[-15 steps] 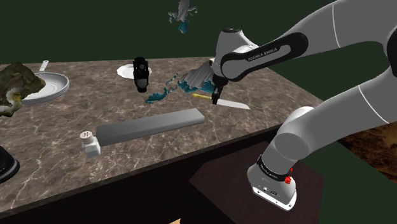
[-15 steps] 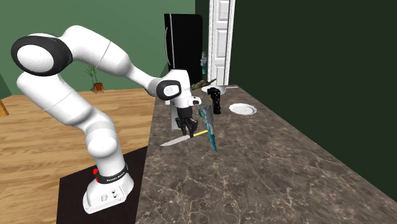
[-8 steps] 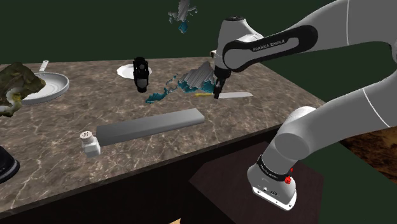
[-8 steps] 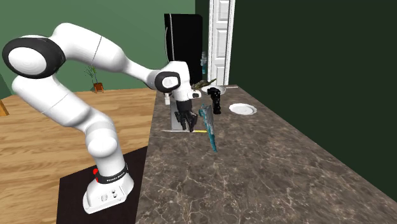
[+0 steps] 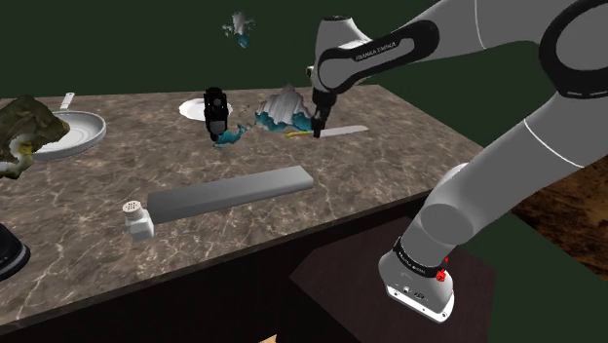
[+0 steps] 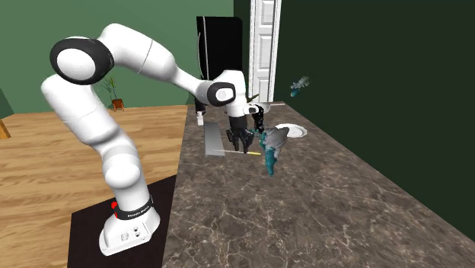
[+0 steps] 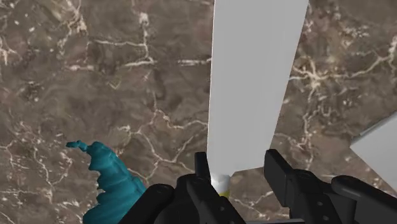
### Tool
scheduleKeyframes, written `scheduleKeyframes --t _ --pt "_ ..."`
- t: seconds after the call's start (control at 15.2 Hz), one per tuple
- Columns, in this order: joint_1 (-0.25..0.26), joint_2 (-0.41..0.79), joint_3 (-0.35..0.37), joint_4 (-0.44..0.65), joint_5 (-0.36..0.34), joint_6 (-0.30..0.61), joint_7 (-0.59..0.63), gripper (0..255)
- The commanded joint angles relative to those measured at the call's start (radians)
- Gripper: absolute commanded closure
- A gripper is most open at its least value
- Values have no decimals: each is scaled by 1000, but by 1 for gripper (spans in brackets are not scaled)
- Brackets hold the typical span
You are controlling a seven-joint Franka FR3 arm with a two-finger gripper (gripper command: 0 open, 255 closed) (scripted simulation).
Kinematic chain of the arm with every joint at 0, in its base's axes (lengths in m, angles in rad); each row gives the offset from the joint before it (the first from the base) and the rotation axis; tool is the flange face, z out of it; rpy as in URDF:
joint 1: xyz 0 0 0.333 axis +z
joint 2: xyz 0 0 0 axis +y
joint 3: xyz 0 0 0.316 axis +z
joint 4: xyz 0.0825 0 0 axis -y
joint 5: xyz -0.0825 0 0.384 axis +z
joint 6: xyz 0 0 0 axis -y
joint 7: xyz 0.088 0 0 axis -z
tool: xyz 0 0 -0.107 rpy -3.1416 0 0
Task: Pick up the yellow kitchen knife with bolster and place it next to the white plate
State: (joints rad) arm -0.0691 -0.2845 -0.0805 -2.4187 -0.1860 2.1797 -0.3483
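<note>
My black gripper (image 5: 317, 126) is shut on the knife just above the marble counter. The grey blade (image 5: 348, 130) sticks out toward the shoulder view's right, and the yellow handle (image 5: 296, 134) pokes out the other side. In the wrist view the wide pale blade (image 7: 254, 83) runs away from the gripper (image 7: 240, 172), with a yellow bit (image 7: 221, 184) at the fingers. From the second exterior view the gripper (image 6: 245, 141) holds the blade (image 6: 215, 139) level. The white plate (image 5: 191, 109) (image 6: 291, 131) lies farther along the counter, apart from the knife.
A black mill (image 5: 215, 114) stands by the plate. A teal-and-grey jagged object (image 5: 278, 111) (image 6: 270, 147) (image 7: 111, 181) sits right beside the gripper. A long grey bar (image 5: 229, 192), a small shaker (image 5: 136, 218) and a pan (image 5: 76, 133) are on the counter. A fragment (image 5: 237, 26) floats above.
The arm has carried the knife across the counter toward the plate and black mill. The teal-and-grey object has shifted the same way, and the floating fragment moved to the shoulder view's left.
</note>
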Motion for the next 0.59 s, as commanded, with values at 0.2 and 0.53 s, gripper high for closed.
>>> scheduleKeyframes --t 0.2,0.53 --pt "-3 196 -16 210 20 -10 -34 255" --pt "-10 388 -24 443 48 -49 -69 255"
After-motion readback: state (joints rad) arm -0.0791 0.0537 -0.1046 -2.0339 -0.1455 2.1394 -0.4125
